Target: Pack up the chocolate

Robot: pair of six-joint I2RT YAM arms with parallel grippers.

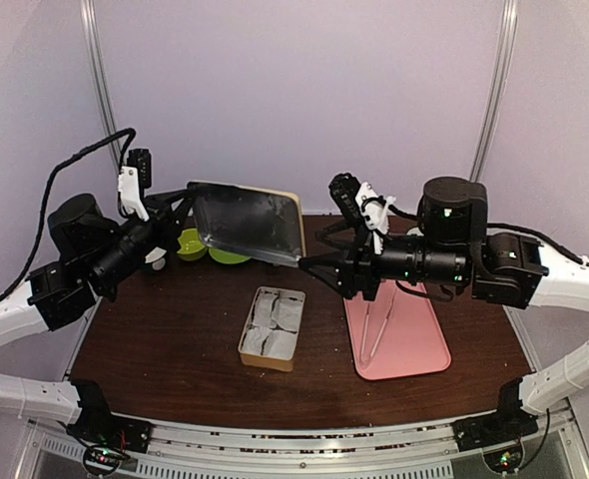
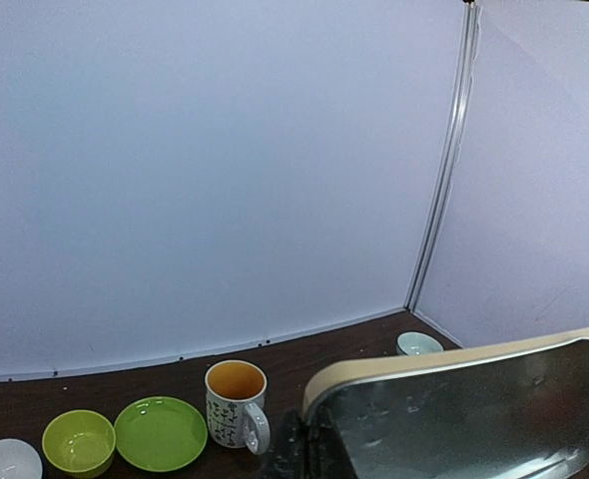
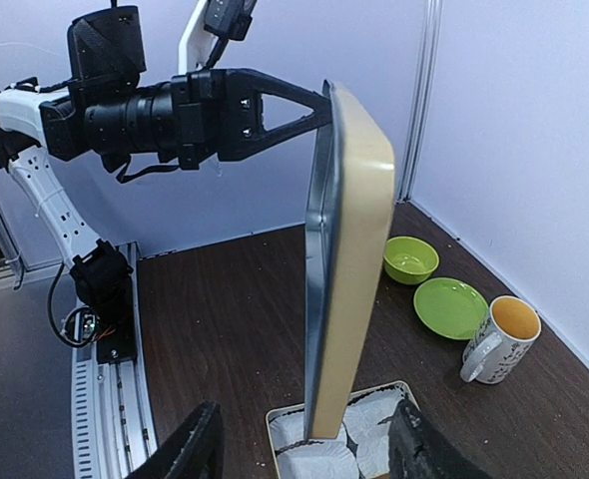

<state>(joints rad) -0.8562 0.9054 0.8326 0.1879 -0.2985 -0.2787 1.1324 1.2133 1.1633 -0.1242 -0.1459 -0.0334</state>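
Lid handover above the open tin (image 1: 265,360): left gripper (image 3: 320,100) clamps the tin lid (image 1: 250,225) on edge; right gripper (image 1: 306,261) straddles it, jaws apart. Next, a square pinch. No chocolate discernible among the tin's white wrappers (image 1: 275,319).

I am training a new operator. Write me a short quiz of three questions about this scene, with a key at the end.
1. True or false: the tongs lie on the pink tray.
2. Which gripper clamps the lid that is held up above the table? A. the left gripper B. the right gripper C. both
3. Fill in: between the green bowl and the mug lies a green ____.

Key: 1. true. 2. A; the right gripper's fingers stand apart on either side of the lid. 3. plate.
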